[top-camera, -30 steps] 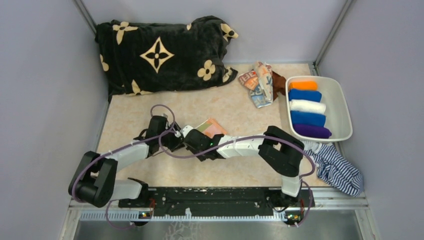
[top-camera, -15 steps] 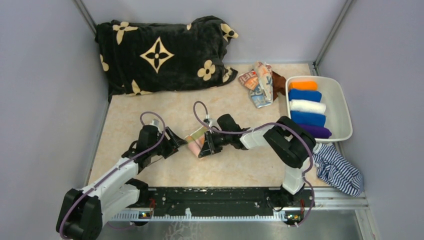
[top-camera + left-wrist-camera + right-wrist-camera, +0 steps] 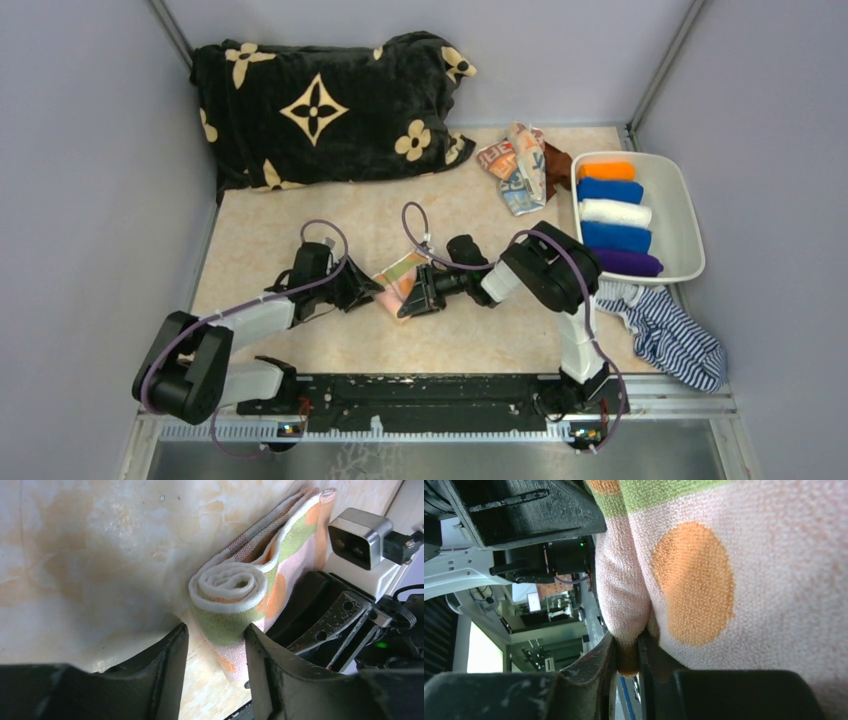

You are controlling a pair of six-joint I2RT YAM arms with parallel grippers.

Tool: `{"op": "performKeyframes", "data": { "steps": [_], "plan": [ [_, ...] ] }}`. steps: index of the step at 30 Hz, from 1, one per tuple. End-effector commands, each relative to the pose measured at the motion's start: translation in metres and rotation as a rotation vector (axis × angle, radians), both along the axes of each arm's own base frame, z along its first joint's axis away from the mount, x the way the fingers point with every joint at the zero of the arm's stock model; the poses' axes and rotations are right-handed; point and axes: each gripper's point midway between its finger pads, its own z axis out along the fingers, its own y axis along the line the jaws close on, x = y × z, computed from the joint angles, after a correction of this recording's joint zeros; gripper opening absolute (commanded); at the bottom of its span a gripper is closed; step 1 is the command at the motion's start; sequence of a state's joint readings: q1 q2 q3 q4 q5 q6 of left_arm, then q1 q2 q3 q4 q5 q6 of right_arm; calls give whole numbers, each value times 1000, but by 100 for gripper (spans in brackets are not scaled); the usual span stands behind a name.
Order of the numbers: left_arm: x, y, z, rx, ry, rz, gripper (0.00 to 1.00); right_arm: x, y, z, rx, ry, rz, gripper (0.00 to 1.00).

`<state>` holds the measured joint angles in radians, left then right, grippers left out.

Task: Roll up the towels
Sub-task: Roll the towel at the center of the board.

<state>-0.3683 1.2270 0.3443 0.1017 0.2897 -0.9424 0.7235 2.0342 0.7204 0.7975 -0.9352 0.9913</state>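
Surface: beige marbled tabletop (image 3: 270, 225) between grey walls, with both arms reaching over its middle.
Blanket: big black plush blanket with beige flowers (image 3: 315, 105), well beyond the left pincer (image 3: 362, 290); not part of the job.
Tray: white plastic tray (image 3: 685, 205), well off to the right pincer's (image 3: 415, 295) right. It holds five plain-coloured rolls (image 3: 615, 215) side by side, so that share looks done.
Striped cloth: navy-and-white striped cloth (image 3: 675, 340), crumpled near the tray's near corner.
Loose towels: pale blue-white printed towel (image 3: 515, 165) and plain brown towel (image 3: 556, 160), heaped just beside the tray, neither rolled yet.
Towel in hand: orange-peach dotted towel with a green band (image 3: 235, 587), between the two pincers. One end is wound into a spiral and a flat tail is left.
Right pincer: narrow, pinching the towel's edge.
Left pincer: wide, with the roll's end just ahead of its fingers and apparently not gripped.
Progress: probably past halfway, with this roll to finish and two more to go.
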Motion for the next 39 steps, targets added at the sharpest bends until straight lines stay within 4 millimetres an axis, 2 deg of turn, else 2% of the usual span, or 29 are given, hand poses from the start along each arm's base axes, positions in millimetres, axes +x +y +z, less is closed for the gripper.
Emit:
{"op": "performKeyframes", "data": {
  "steps": [1,4,8,13,15,18,21,25,30,39],
  "plan": [
    [5,-2,-9,9,10,-15,50,9,-2,11,-25,-106,-9,23],
    [1,2,-19,34,37,-8,48,13,-12,10,-125,-181,-18,35],
    [-1,6,-26,61,57,-2,48,22,-30,11,-297,-312,-42,43],
    [-2,7,-31,74,72,1,48,29,-41,41,-541,-643,-62,46],
    [-2,7,-31,76,75,3,49,31,-40,51,-627,-766,-79,46],
    [-3,7,-31,76,77,2,49,28,-29,62,-685,-910,-89,46],
    [-3,7,-31,77,76,4,49,26,-18,64,-744,-1008,-90,46],
    [-3,7,-30,78,76,7,50,24,-7,46,-839,-1074,-55,46],
    [-4,7,-31,79,79,10,50,19,4,27,-873,-1113,-13,45],
    [-5,7,-32,81,79,11,51,18,-2,-8,-960,-1118,53,41]
  ]
}}
